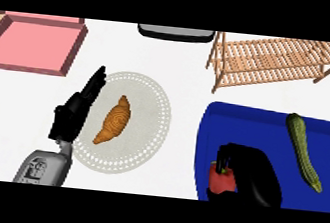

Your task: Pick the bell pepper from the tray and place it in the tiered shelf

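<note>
Red bell pepper in blue tray, right hand curled round it. Cucumber right of that hand, wooden shelf well beyond. Left hand straight-fingered beside croissant.

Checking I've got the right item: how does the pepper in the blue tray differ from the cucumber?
The pepper is red and rounded; the cucumber is green, long and thin. The pepper sits at the blue tray's near left corner; the cucumber lies along its right side. The right hand curls round the pepper; the cucumber lies untouched. Both are in the tray.
</note>
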Controlling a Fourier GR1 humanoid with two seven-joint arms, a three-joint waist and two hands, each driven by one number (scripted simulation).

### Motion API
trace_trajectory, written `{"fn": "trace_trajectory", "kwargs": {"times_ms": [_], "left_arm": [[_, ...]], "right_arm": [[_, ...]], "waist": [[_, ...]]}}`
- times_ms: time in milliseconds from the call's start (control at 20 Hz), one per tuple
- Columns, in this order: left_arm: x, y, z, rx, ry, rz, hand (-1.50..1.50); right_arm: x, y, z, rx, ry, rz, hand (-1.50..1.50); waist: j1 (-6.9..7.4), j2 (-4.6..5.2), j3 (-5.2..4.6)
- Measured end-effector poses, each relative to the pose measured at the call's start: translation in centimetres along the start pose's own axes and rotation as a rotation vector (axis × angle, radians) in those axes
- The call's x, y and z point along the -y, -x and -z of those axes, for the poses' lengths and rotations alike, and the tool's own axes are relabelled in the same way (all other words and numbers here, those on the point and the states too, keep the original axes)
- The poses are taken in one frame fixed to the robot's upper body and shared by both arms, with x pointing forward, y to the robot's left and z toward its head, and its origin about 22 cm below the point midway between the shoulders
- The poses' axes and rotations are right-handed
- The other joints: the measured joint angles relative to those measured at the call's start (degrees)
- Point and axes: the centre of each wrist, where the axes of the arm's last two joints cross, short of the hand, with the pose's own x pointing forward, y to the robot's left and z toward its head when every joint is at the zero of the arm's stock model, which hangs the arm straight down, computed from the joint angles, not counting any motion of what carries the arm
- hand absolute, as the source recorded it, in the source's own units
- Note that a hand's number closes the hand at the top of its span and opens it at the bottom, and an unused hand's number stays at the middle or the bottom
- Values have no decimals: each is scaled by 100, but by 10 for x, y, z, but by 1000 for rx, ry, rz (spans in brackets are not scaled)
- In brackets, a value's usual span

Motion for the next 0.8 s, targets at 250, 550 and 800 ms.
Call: {"fn": "trace_trajectory", "kwargs": {"times_ms": [250,550,800], "left_arm": [[0,-1,-2,4,-5,-3,0],[-10,2,-3,6,-10,-3,0],[-14,0,2,3,-9,-8,0]], "right_arm": [[9,-40,-19,134,38,199,150],[48,-71,-52,222,180,358,150],[91,-78,-70,205,313,387,150]], "waist": [[-26,-6,6],[-55,-11,3],[-62,-7,1]]}}
